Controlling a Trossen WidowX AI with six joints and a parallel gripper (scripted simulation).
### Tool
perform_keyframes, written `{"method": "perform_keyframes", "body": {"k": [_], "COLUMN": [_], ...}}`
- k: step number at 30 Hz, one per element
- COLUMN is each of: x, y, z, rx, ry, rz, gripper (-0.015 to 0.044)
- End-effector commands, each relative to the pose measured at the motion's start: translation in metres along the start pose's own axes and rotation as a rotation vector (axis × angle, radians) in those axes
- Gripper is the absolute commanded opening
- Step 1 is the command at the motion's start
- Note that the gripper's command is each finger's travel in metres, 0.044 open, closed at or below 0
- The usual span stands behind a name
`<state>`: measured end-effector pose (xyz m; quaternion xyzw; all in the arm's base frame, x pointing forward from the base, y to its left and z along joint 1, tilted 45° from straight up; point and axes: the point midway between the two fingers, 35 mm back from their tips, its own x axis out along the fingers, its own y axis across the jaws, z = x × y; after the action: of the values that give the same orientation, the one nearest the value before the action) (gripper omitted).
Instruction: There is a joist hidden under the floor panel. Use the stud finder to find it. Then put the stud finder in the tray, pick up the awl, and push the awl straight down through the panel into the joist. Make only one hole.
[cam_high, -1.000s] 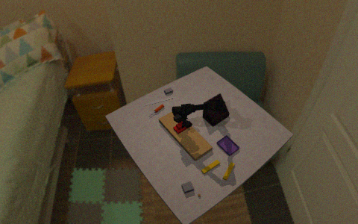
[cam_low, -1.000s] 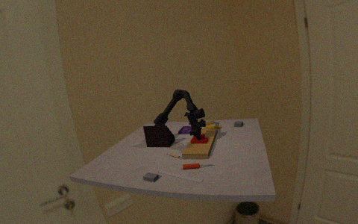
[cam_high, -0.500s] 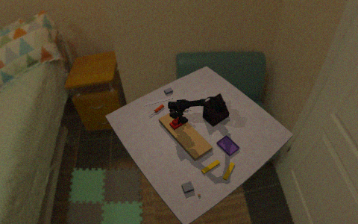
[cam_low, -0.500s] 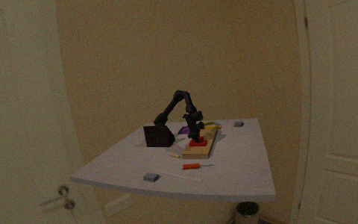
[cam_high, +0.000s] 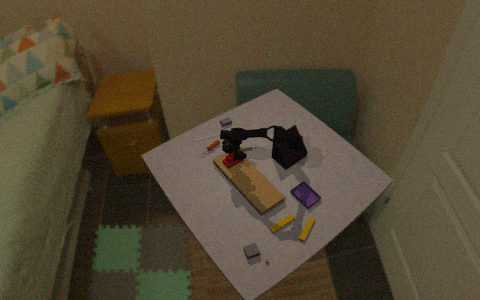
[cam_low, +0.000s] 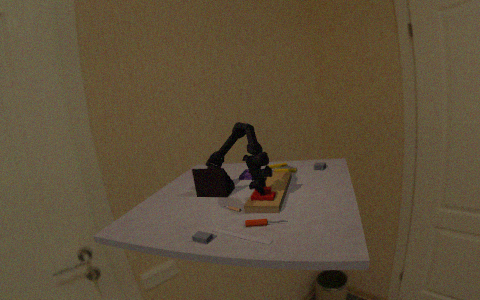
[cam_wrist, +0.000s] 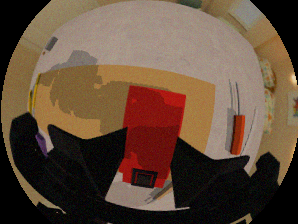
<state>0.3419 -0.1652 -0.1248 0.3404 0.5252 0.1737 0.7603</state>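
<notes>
Red-bodied, clamped in the hand (cam_high: 235, 156) (cam_low: 259, 191) (cam_wrist: 150, 150): stud finder (cam_high: 232, 160) (cam_low: 263, 195) (cam_wrist: 154, 120), over one end of the panel (cam_high: 260, 187) (cam_low: 284, 181) (cam_wrist: 200, 115) beneath; beyond that end, orange-handled awl (cam_high: 213, 145) (cam_low: 256, 222) (cam_wrist: 238, 134).

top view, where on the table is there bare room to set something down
Bare: the stretch between the wooden panel and the table's left edge; also right of the purple tray. Crowded: the panel's upper end, with the red stud finder and orange-handled tool.
</notes>
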Motion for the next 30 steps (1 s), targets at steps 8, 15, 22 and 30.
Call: {"method": "perform_keyframes", "body": {"k": [8, 15, 22, 30], "x": [-0.001, -0.001, -0.009, -0.048], "y": [-0.037, -0.032, -0.033, -0.037], "z": [-0.001, -0.001, 0.003, 0.016], "rx": [0.001, 0.004, 0.003, 0.002], "ry": [-0.001, -0.002, -0.002, -0.001], "rz": [-0.008, -0.003, -0.005, -0.011], "gripper": [0.0000, 0.0000, 0.0000, 0.0000]}}
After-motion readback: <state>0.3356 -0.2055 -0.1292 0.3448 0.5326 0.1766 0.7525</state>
